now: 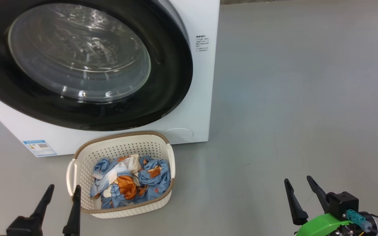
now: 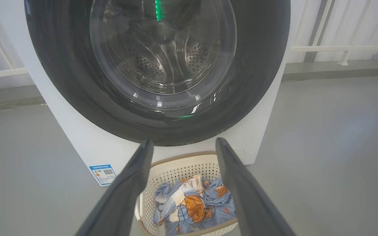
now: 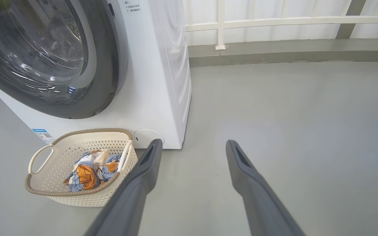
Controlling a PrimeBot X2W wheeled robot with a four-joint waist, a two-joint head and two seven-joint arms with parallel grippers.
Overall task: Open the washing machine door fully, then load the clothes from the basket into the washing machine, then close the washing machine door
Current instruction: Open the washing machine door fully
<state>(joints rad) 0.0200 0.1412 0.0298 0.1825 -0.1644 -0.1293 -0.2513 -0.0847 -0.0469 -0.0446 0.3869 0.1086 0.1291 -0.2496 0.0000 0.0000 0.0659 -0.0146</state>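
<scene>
The white washing machine [image 1: 202, 98] stands on the floor with its round black door [image 1: 162, 98] lying flat against the front, glass window at its centre. Right before it sits the cream basket [image 1: 123, 146] holding the blue, orange and cream clothes [image 1: 131, 185]. My left gripper [image 1: 63, 189] is open and empty at the basket's left handle. My right gripper [image 1: 299, 181] is open and empty over bare floor, far right of the basket. The left wrist view faces the door [image 2: 258, 82] with the basket [image 2: 182, 167] and clothes [image 2: 192, 206] between my fingers.
Grey floor [image 1: 300, 98] stretches open to the machine's right. A blue label sticker [image 1: 39, 148] marks the machine's lower left front. In the right wrist view a white railing [image 3: 274, 22] and a low kerb [image 3: 290, 54] run behind the machine.
</scene>
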